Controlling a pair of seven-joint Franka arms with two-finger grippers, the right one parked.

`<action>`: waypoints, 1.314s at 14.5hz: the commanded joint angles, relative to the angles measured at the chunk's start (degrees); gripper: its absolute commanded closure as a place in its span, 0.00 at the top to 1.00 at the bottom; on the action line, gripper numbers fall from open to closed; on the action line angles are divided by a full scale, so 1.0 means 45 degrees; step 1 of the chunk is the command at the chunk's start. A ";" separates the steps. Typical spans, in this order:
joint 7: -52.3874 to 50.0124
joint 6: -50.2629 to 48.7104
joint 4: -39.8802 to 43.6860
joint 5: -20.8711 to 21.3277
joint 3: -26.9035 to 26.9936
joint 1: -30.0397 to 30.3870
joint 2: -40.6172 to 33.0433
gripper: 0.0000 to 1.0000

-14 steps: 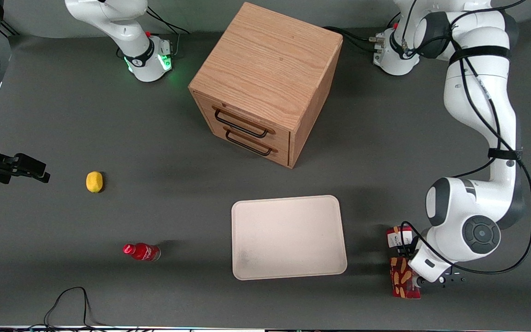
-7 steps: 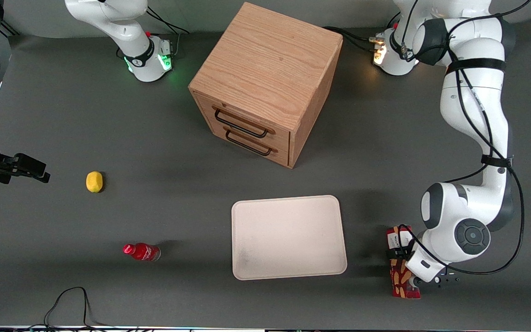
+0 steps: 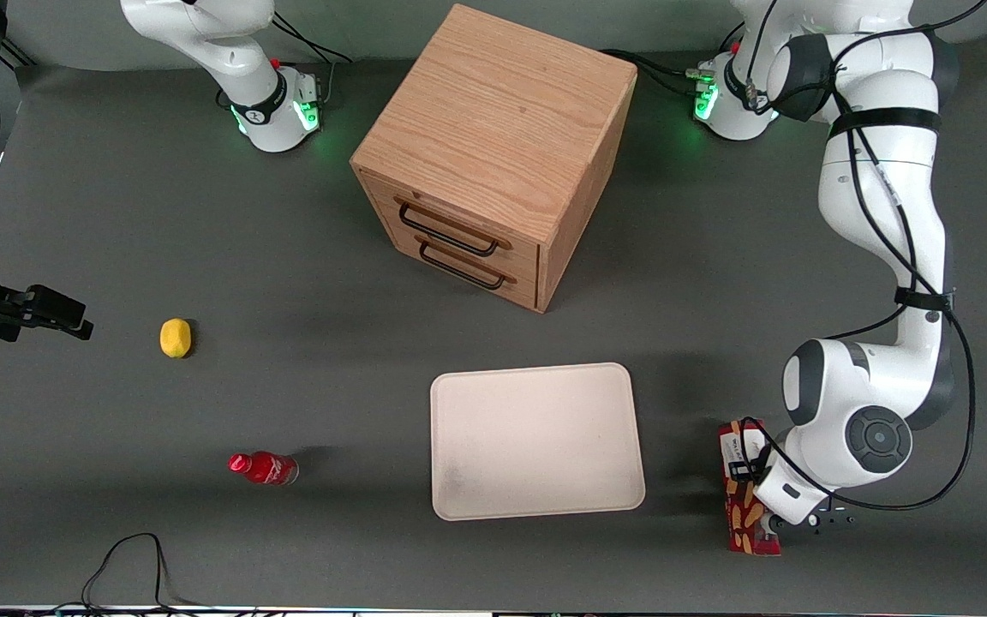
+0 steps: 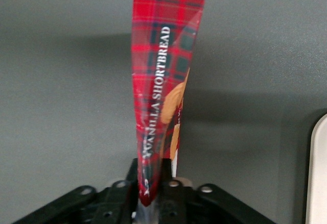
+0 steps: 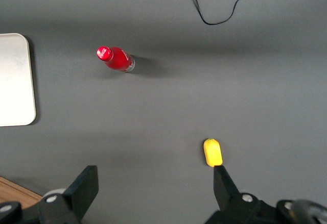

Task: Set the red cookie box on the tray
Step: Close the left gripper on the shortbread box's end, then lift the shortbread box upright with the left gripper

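Note:
The red cookie box point(image 3: 747, 517) is long, red tartan, with a white label at the end farther from the front camera. It lies on the table beside the tray point(image 3: 536, 441), toward the working arm's end. My left gripper point(image 3: 750, 482) is down over the middle of the box and shut on it. In the left wrist view the black fingers point(image 4: 167, 169) of the gripper point(image 4: 153, 175) pinch the box point(image 4: 163, 81) near its narrow edge, and the tray's rim point(image 4: 320, 173) shows to one side. Nothing lies on the tray.
A wooden two-drawer cabinet point(image 3: 493, 163) stands farther from the front camera than the tray. A small red bottle point(image 3: 262, 468) and a yellow fruit point(image 3: 175, 337) lie toward the parked arm's end. A black cable point(image 3: 129, 557) loops at the table's near edge.
The working arm's wrist has shifted slightly toward the tray and settled over the box. The box itself has not visibly moved.

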 commanded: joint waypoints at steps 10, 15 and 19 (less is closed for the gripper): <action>-0.0275 -0.4566 0.0510 -0.0113 0.0050 -0.0105 -0.3011 0.00; -0.0275 -0.7341 0.0550 -0.0113 0.0030 -0.0066 -0.5492 0.00; -0.0275 -0.8380 0.0550 -0.0093 0.0050 -0.0008 -0.6647 0.00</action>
